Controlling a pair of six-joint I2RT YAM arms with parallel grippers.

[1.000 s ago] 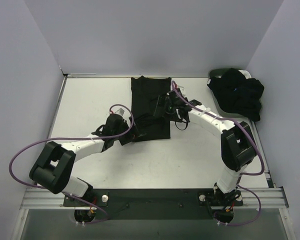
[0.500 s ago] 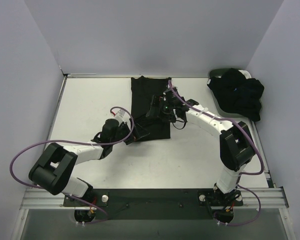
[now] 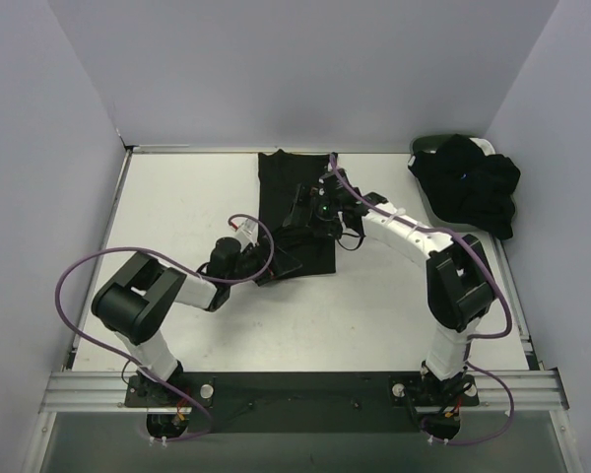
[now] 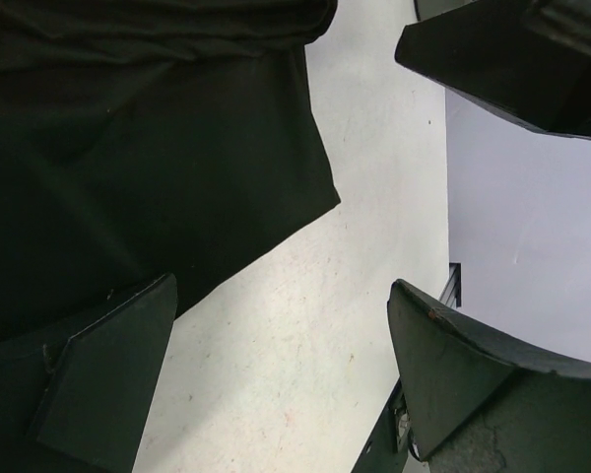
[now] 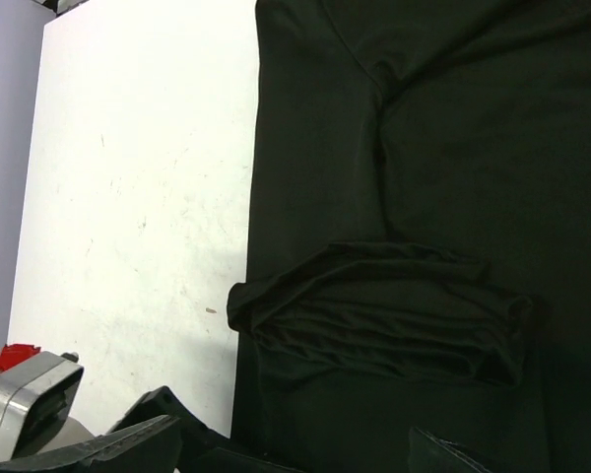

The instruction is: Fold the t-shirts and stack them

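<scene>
A black t-shirt (image 3: 295, 197) lies flat as a long folded strip at the middle of the table. In the right wrist view the t-shirt (image 5: 424, 148) has a bunched roll of cloth (image 5: 374, 310) across it. My left gripper (image 3: 268, 264) is low at the strip's near left corner and open. In its own view the left gripper (image 4: 281, 384) has one finger over the cloth edge (image 4: 177, 197) and bare table between the jaws. My right gripper (image 3: 305, 212) hovers open over the strip's middle, and the right gripper (image 5: 286, 455) holds nothing in its own view.
More black t-shirts (image 3: 468, 187) are heaped on a dark oval basket (image 3: 428, 148) at the far right corner. Grey walls close in the left, back and right. White table (image 3: 177, 197) shows to the left of the strip. A purple cable loops from each arm.
The left arm's elbow has swung in and its gripper has edged right to the shirt's near corner. The right gripper has shifted left over the shirt. Both stayed open.
</scene>
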